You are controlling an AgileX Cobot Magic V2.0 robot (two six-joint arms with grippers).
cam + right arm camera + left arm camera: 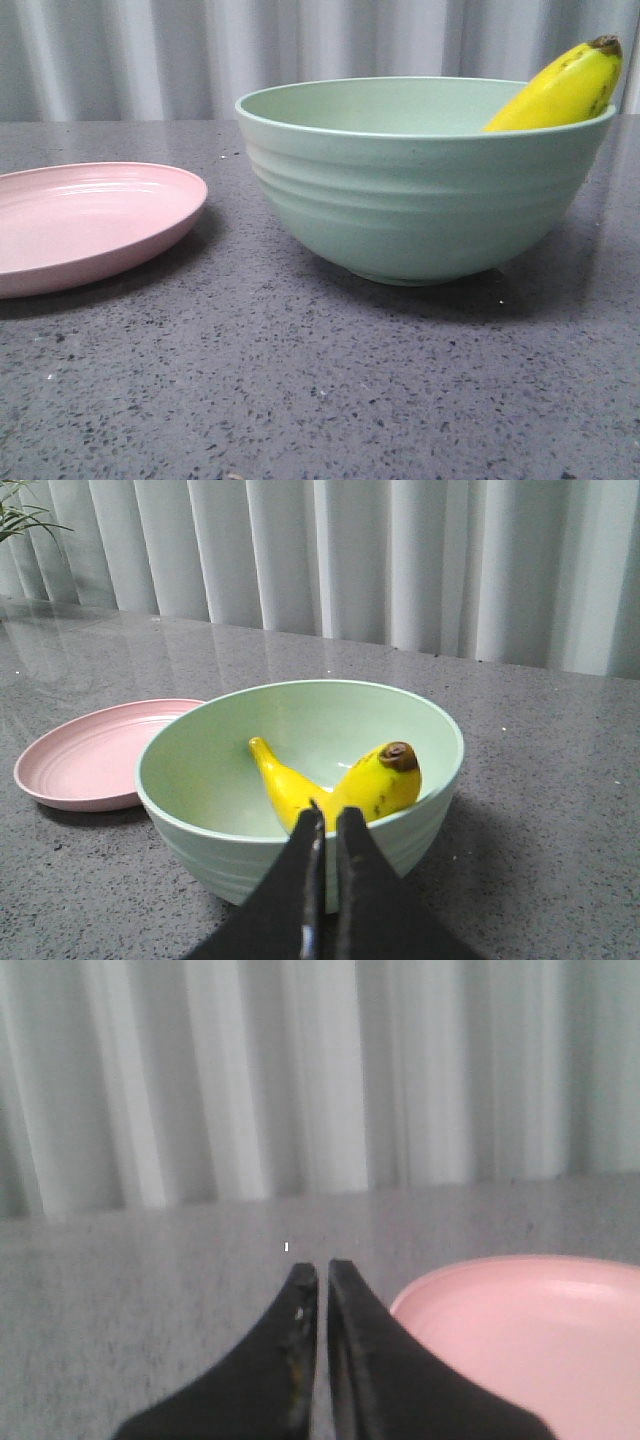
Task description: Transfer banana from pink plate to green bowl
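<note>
The yellow banana [565, 92] lies inside the mint-green bowl [420, 200], one end leaning on the right rim and sticking above it. In the right wrist view the banana [360, 785] curves across the bowl's [200, 780] floor. The pink plate [90, 222] sits empty to the left of the bowl; it also shows in the right wrist view [90, 755] and the left wrist view [530, 1330]. My right gripper [329, 818] is shut and empty, just outside the bowl's near rim. My left gripper [322, 1270] is shut and empty, beside the plate. Neither gripper shows in the front view.
The dark speckled countertop [300, 380] carries the plate and bowl. A pale pleated curtain [200, 50] hangs behind the table. A few plant leaves [20, 515] show at a far corner in the right wrist view.
</note>
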